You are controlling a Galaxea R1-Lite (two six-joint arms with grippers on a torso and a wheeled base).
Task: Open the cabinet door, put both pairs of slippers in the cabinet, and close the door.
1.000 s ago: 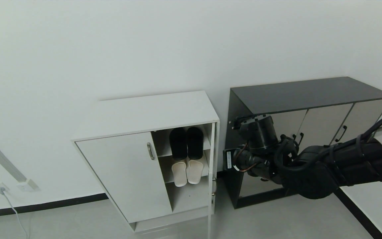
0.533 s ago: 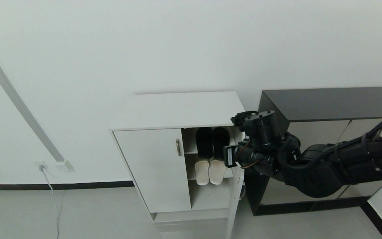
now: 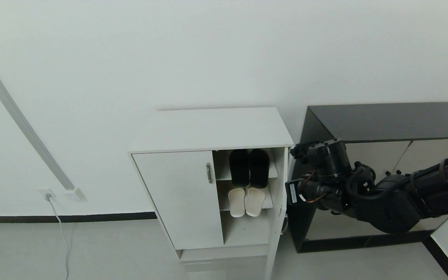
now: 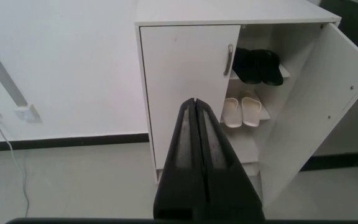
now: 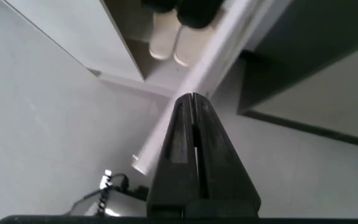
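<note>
The white cabinet stands against the wall with its right door swung wide open and its left door shut, a metal handle upright at that door's inner edge. Both pairs are inside the open half. The black slippers lie on the upper shelf and the white slippers on the shelf just below. Each pair lies side by side and touching, long axes running front to back into the cabinet. Which ends face outward cannot be told.

The head view sees the open door almost edge-on, a thin white strip, with the right arm beside it in front of a dark sideboard. The left wrist view shows the door's broad inner face and looks straight into the shelves.

The left end effector hangs well back from the cabinet, its fingers pressed together on nothing. The right end effector also has its fingers together, with only a thin slit between them. Its tip lies across the door's edge as seen from its own wrist, but contact cannot be told.
</note>
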